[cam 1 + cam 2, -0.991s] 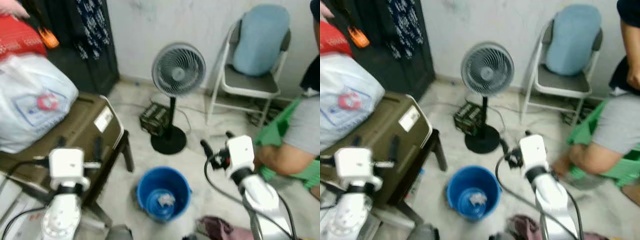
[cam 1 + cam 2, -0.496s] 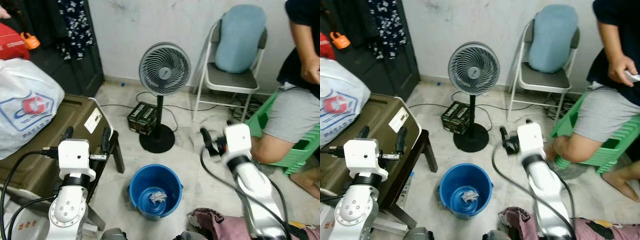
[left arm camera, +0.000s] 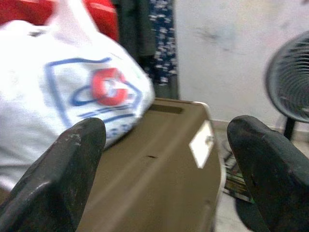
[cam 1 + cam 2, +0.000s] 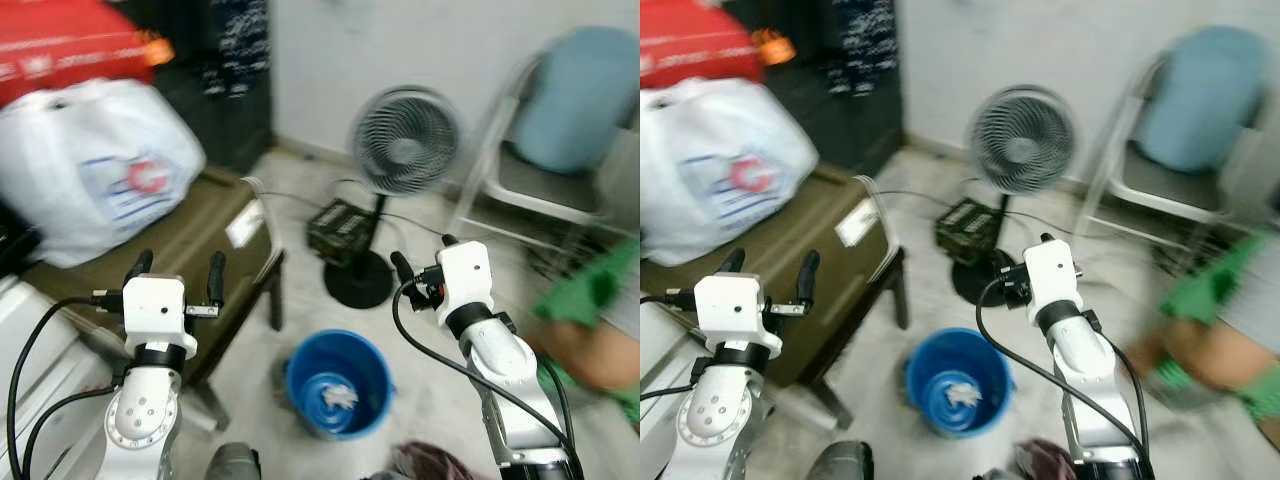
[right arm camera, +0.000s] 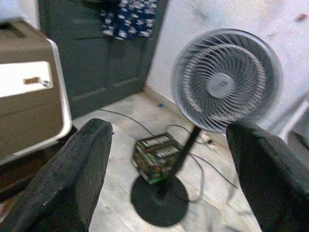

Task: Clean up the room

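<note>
A blue bucket (image 4: 338, 385) stands on the floor between my arms, with a white crumpled scrap (image 4: 335, 397) in it. A purplish cloth (image 4: 425, 465) lies on the floor at the bottom edge. My left gripper (image 4: 180, 260) is raised and open over the olive suitcase (image 4: 205, 235), nothing between its fingers. In the left wrist view the open gripper (image 3: 164, 159) faces the white plastic bag (image 3: 72, 92) lying on the suitcase. My right gripper (image 4: 422, 252) is raised and open, empty, above the bucket's right side. In the right wrist view it (image 5: 174, 159) faces the standing fan (image 5: 224, 82).
The fan (image 4: 405, 140) and a dark box (image 4: 340, 228) stand behind the bucket, with cables on the floor. A folding chair (image 4: 555, 160) with a blue cushion is at the back right. A person's leg (image 4: 590, 355) and a green stool (image 4: 590, 285) are at right. The picture is blurred.
The whole picture has swung right and blurred, so the camera turned: the bag and suitcase take more room, the person sits at the right edge. Both grippers stay raised and open.
</note>
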### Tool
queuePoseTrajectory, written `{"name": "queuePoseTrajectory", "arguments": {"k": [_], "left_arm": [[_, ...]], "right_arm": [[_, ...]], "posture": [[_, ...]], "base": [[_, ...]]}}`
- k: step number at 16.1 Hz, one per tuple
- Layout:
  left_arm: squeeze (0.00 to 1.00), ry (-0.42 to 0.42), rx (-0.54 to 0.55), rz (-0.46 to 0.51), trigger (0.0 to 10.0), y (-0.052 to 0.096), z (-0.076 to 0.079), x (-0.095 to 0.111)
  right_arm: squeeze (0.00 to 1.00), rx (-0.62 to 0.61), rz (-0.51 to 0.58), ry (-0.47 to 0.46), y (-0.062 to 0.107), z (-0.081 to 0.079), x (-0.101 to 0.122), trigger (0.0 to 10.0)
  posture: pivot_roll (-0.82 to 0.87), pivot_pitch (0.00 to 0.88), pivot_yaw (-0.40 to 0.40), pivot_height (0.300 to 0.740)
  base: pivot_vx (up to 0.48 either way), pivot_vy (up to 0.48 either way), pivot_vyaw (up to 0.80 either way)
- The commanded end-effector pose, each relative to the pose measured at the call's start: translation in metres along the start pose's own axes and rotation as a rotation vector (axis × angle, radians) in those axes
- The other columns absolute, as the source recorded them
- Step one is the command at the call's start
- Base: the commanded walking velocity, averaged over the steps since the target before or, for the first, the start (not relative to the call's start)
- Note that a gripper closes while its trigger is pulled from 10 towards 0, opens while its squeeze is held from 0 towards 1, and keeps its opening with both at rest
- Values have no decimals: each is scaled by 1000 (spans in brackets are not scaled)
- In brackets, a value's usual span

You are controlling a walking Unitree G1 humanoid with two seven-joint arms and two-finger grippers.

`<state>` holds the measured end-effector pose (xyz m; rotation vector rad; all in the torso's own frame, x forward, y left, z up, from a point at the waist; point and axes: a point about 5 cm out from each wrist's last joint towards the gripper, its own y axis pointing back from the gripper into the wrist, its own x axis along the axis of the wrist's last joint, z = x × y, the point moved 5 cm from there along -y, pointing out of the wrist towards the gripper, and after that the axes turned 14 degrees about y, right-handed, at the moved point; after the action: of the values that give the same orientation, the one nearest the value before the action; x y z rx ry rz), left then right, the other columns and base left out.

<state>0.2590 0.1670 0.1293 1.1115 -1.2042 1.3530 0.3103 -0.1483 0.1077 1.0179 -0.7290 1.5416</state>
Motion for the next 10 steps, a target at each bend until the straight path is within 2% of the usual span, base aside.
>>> {"name": "queuePoseTrajectory", "arguments": {"k": [1,10], "left_arm": [[0,-8,3,9,10000,-3,1,1],[0,-12,-20,6,10000,-5,5,1]], "right_arm": [[0,-7,20,7,0,5,7,10000],[0,0,34,9,-5,2,10,10000]], "posture": [[-36,0,-42,740],[-33,0,-41,740]], "base": [[0,0,800],[0,0,800]]}}
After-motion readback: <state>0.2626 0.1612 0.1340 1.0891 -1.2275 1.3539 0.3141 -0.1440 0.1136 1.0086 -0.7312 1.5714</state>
